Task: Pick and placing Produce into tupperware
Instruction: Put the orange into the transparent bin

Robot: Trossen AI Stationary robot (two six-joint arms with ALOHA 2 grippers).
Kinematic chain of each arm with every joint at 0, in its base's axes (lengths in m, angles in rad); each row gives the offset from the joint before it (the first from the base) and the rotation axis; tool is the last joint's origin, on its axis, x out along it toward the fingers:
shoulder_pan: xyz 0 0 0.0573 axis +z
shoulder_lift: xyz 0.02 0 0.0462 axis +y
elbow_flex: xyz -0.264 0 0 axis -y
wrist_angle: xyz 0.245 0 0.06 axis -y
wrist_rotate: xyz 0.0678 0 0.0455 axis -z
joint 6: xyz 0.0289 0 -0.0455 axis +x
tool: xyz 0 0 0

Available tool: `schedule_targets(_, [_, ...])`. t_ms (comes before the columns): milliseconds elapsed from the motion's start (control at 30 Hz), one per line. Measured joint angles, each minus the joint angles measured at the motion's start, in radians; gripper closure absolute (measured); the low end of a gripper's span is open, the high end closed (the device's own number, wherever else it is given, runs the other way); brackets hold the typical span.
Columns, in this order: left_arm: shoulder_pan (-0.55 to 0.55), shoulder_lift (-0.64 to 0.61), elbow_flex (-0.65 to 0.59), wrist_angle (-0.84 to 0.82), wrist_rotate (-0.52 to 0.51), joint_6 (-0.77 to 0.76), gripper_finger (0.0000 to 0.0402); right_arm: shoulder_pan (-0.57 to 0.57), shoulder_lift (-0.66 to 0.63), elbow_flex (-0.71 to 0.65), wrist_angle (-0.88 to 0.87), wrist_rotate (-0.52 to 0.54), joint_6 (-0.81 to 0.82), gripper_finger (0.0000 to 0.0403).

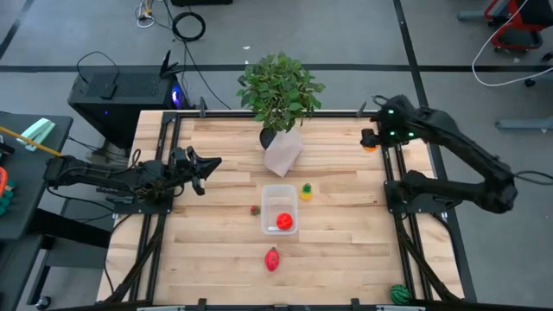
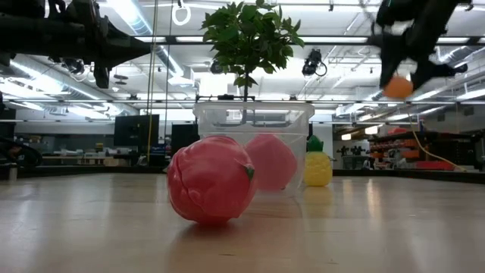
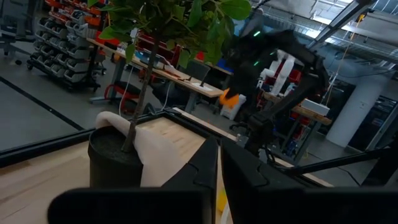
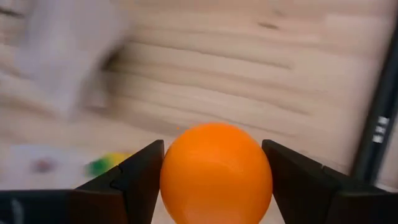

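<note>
Two arms over the table, right gripper clamping an orange fruit above the far right corner, left gripper closed, empty, left edge, tupperware mid-table holding one red piece.

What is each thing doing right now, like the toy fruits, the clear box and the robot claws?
Clear plastic rectangular tub: upright, lidless, one red toy fruit inside.
Round orange toy fruit: clamped in the right claw, above the table's far right corner.
Pinkish-red toy fruit: lying on the table, outside the tub.
Small yellow toy pineapple: on the table beside the tub.
Left claw: shut, empty, over the table's left side.
</note>
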Motion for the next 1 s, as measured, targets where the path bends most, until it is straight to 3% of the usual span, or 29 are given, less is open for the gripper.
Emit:
schedule_targets(167, [0.0, 0.0, 0.0, 0.0, 0.0, 0.0, 0.0388, 0.132, -0.039, 0.157, -0.005, -0.029, 0.056, 0.0138])
schedule_targets(333, [0.0, 0.0, 0.0, 0.0, 0.0, 0.0, 0.0386, 0.276, 0.016, 0.247, 0.113, -0.037, 0.088, 0.0138])
schedule_targets(667, [-0.001, 0.0, 0.0, 0.0, 0.0, 0.0, 0.038, 0.572, 0.243, 0.258, 0.531, -0.128, 0.062, 0.0138])
schedule_targets(1000, [-0.001, 0.0, 0.0, 0.0, 0.0, 0.001, 0.0384, 0.737, 0.399, 0.258, 0.759, -0.153, -0.055, 0.0138])
